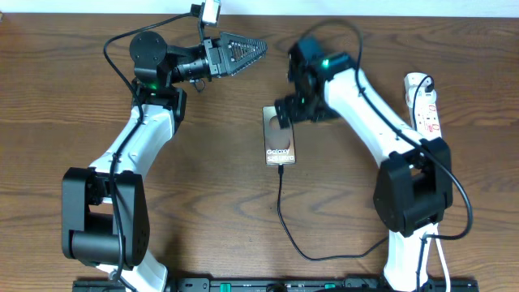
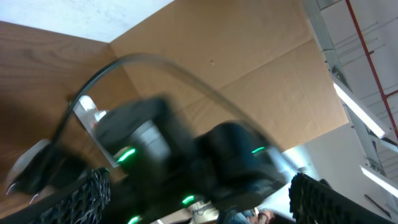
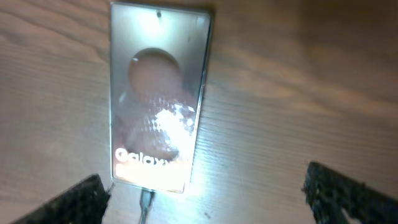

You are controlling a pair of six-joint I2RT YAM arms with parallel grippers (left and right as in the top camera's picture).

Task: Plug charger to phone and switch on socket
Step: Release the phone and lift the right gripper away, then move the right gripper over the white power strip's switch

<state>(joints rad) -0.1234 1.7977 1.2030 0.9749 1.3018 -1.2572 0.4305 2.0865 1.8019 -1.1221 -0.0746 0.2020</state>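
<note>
Phone (image 1: pixel 280 138) flat mid-table, charger (image 1: pixel 280 203) meeting its 6 o'clock end.
Right gripper (image 1: pixel 282 111) hangs over the phone's 12 o'clock edge, jaws wide apart, hiding that edge. Left gripper (image 1: pixel 243 50), at 10 o'clock, is spread and empty. Socket (image 1: pixel 427 101) sits at 2 o'clock, its near end hidden behind the right arm and its switches unreadable.

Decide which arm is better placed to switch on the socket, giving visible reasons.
Right. The socket lies on the right side of the table beside the right arm. The right end effector is open over the phone; the left end effector is farther off.
</note>
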